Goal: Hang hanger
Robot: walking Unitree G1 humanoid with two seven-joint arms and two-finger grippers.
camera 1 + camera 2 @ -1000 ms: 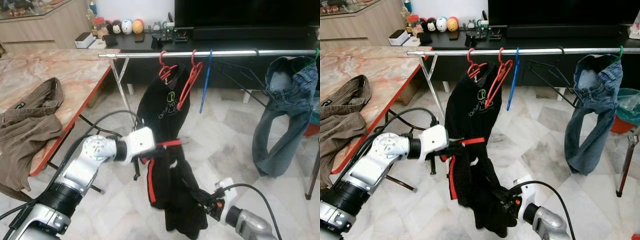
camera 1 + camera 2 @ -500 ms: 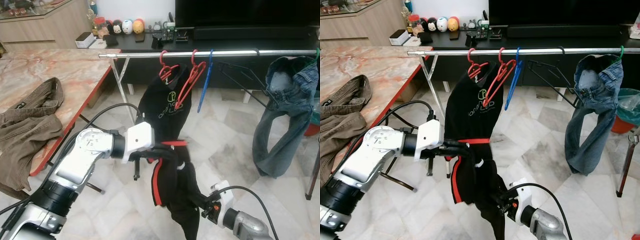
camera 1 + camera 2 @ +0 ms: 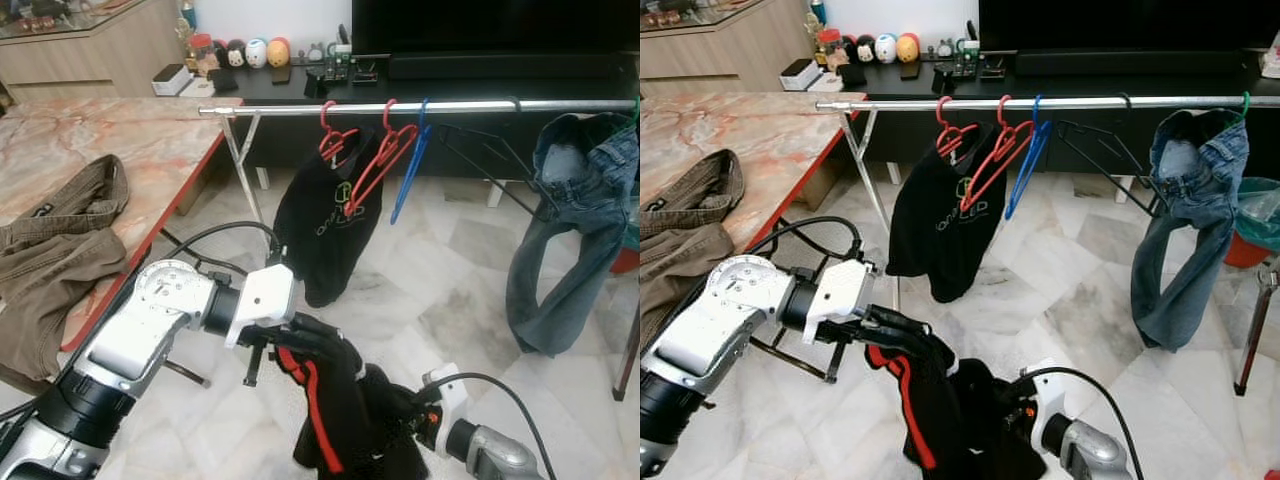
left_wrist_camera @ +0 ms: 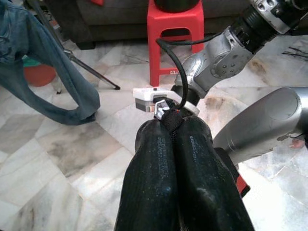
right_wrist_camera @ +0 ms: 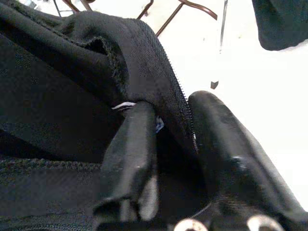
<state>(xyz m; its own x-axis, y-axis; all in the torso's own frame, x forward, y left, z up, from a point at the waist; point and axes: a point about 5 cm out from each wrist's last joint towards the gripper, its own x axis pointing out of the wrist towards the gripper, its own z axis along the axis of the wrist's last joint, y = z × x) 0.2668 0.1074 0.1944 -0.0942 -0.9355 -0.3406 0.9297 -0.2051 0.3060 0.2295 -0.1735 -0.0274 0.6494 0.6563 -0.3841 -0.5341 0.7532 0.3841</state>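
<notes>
Left eye view: left gripper (image 3: 318, 338) is closed on a black jacket (image 3: 345, 420) with red trim, held low near the floor. Right gripper (image 3: 412, 420) grips the same jacket at its right side. Far behind, a red hanger (image 3: 378, 160) hangs on the rail (image 3: 420, 107) beside a black shirt (image 3: 320, 225).

Left wrist view: fingers (image 4: 154, 168) are pressed together.

Right wrist view: fingers (image 5: 130, 154) clamp a zippered jacket edge.
</notes>
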